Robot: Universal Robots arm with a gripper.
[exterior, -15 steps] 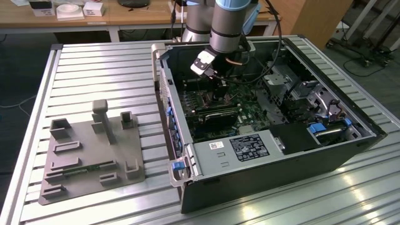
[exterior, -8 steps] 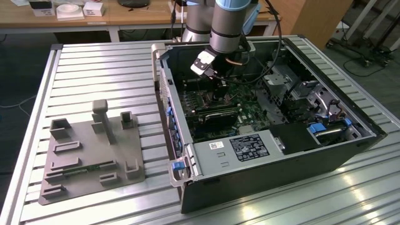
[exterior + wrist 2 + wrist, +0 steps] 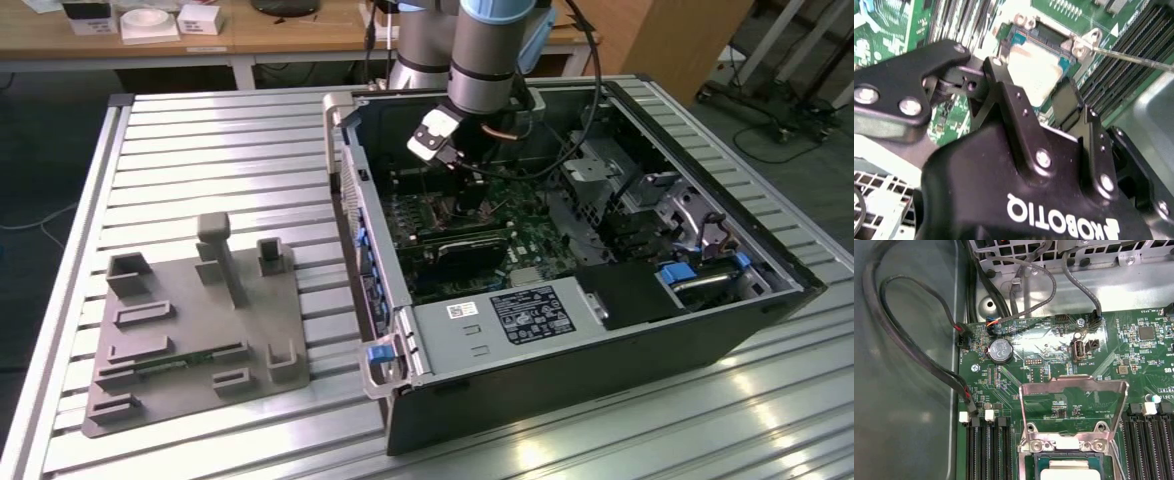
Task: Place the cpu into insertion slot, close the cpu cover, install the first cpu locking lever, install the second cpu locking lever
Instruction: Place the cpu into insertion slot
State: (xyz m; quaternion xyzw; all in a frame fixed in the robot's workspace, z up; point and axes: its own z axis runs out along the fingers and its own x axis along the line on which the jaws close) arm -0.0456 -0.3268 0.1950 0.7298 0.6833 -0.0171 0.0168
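The cpu [image 3: 1036,75] lies flat in the insertion slot [image 3: 1040,34] on the green board, silver top up; its near edge is hidden behind my fingers. My gripper [image 3: 1031,80] hovers just over it, open, one black finger [image 3: 1004,95] on each side of the chip. In the first wrist view the cpu cover [image 3: 1074,386] stands raised on its hinge behind the insertion slot [image 3: 1030,460], with the cpu [image 3: 1069,473] below it. A thin locking lever [image 3: 1134,56] juts out beside the socket. In the exterior view the gripper [image 3: 465,185] reaches down inside the open computer case [image 3: 587,340].
Long memory slots [image 3: 986,450] flank the socket on both sides. Black cables [image 3: 909,345] loop along the case wall, and a coin battery [image 3: 1001,350] sits behind the cover. A grey fixture block [image 3: 194,320] lies on the slatted table at the exterior view's left.
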